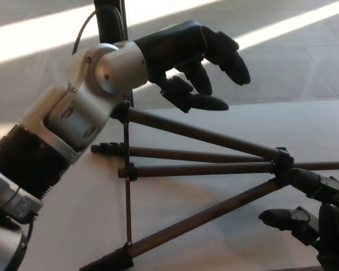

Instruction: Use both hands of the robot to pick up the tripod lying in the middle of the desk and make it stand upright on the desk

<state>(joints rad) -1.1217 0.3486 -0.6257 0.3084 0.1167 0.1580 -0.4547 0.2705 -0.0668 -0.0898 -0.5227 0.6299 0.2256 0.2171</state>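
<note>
The right hand [311, 217] sits nearest, fingers spread and holding nothing, one fingertip close against the tripod [203, 169] where its legs join. The tripod lies flat on the desk [62, 226], legs splayed toward the left. Farther off, the left hand [195, 59] hovers above the upper leg, fingers apart and empty. If the right hand pushes rather than closes, the joint could skid away; a lone grip there would likely let the legs swing.
</note>
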